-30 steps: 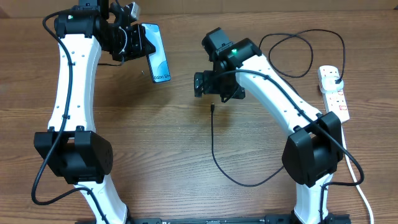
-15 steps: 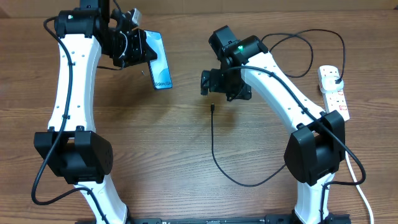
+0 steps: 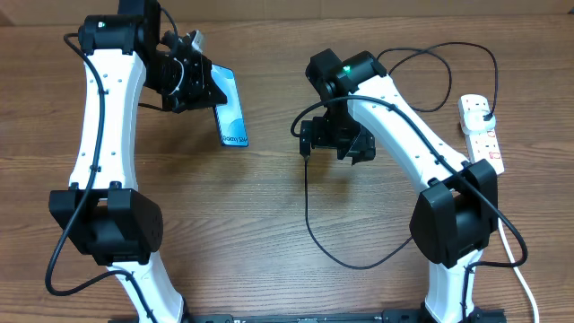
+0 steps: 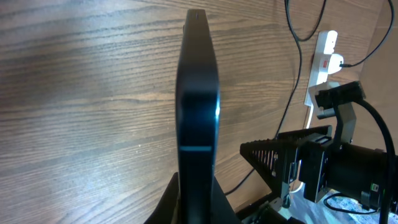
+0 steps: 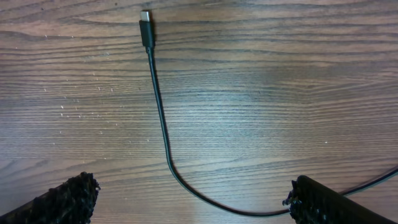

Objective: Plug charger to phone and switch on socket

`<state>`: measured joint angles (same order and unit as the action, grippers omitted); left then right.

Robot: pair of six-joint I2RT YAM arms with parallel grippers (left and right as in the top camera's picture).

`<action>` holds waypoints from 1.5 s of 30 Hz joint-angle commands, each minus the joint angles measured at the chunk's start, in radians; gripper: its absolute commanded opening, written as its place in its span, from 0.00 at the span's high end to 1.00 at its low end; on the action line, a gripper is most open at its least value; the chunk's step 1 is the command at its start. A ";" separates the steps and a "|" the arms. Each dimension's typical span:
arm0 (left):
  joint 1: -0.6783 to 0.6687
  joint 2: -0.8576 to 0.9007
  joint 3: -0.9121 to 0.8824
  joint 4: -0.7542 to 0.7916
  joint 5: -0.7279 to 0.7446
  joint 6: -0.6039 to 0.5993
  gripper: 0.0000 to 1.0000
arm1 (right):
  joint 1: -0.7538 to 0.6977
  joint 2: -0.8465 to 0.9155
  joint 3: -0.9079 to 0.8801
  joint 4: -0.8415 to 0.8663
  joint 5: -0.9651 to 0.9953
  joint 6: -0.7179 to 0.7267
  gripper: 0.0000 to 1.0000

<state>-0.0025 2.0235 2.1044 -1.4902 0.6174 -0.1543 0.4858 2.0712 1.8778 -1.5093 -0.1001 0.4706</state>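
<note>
My left gripper (image 3: 204, 90) is shut on the left long side of the phone (image 3: 233, 117) and holds it off the table at the back left, screen up. The left wrist view shows the phone (image 4: 198, 93) edge-on, rising from the left gripper (image 4: 198, 208). The charger cable (image 3: 308, 211) lies on the table, its connector tip (image 3: 307, 158) just left of and below my right gripper (image 3: 334, 144). That gripper is open and holds nothing. In the right wrist view the tip (image 5: 145, 17) lies ahead and the cable (image 5: 160, 112) curves between the wide-apart fingers (image 5: 68, 199). The charger's plug (image 3: 485, 114) sits in the socket (image 3: 487, 142).
The white socket strip lies along the right edge of the table, its thick white cord (image 3: 516, 251) running toward the front. The black cable makes a loop (image 3: 439, 76) at the back right. The left wrist view shows the socket (image 4: 318, 65) beyond the right arm (image 4: 323, 168).
My left gripper has carried the phone a little forward. My right gripper has moved right and forward, coming over the cable's tip end. Both jaws kept their state.
</note>
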 commanded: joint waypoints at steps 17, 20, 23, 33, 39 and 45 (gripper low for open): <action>0.002 0.000 0.007 0.130 0.037 0.046 0.96 | 0.005 0.002 -0.013 0.167 0.018 0.114 0.01; 0.002 0.000 0.007 0.130 0.037 0.046 0.96 | 0.005 0.002 -0.061 0.216 0.021 0.133 0.11; 0.002 0.000 0.007 0.130 0.037 0.046 0.96 | 0.015 0.002 -0.128 0.284 0.021 0.132 0.27; 0.002 0.000 0.007 0.138 0.037 0.046 0.96 | 0.107 0.101 -0.169 0.333 0.143 0.124 0.38; 0.002 0.000 0.007 0.141 0.037 0.046 0.96 | 0.108 0.170 -0.170 0.381 0.146 0.124 0.47; 0.002 0.000 0.007 0.141 0.037 0.046 0.96 | 0.108 0.172 -0.170 0.432 0.152 0.105 0.52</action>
<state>-0.0025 2.0235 2.1044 -1.3540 0.6170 -0.1276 0.5961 2.2375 1.7081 -1.0920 0.0326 0.5922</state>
